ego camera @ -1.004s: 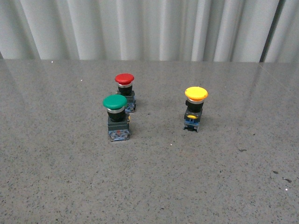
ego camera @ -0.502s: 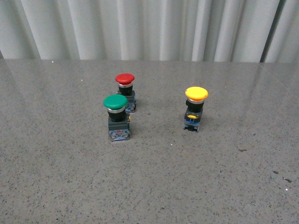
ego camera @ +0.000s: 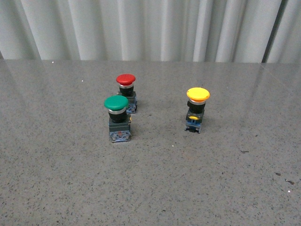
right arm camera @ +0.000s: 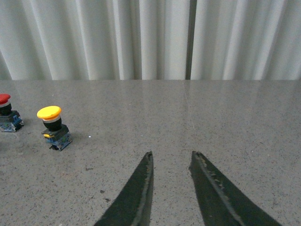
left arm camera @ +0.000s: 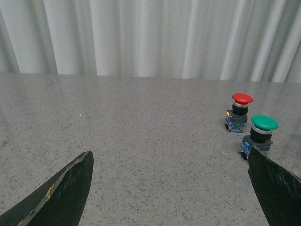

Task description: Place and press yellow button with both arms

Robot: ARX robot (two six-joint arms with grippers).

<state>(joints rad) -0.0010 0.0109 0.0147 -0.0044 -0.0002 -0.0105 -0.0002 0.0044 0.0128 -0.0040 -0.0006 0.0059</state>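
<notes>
Three push buttons stand upright on the grey speckled table (ego camera: 70,179), one of each cap colour, and nothing shown holds or contains anything else. The yellow button (ego camera: 196,109) stands alone toward the right of the front view, well apart from the other two, its yellow mushroom cap on a black neck above a blue-black base. The green button (ego camera: 117,117) and the red button (ego camera: 127,93) stand close together toward the left, the red one just behind the green one and slightly to its right. Neither arm shows in the front view. In the left wrist view the left gripper (left arm camera: 171,188) has its two dark fingers spread wide, nothing between them, above bare table; the green button (left arm camera: 260,136) sits just beside one finger (left arm camera: 277,188), partly hidden by it. In the right wrist view the right gripper (right arm camera: 171,162) has its fingers parted by a narrow gap, empty, with the yellow button (right arm camera: 53,127) well off to one side and untouched. The table is glossy, marked with a few small dark specks, and a pale pleated curtain (ego camera: 150,28) hangs along its far edge.
</notes>
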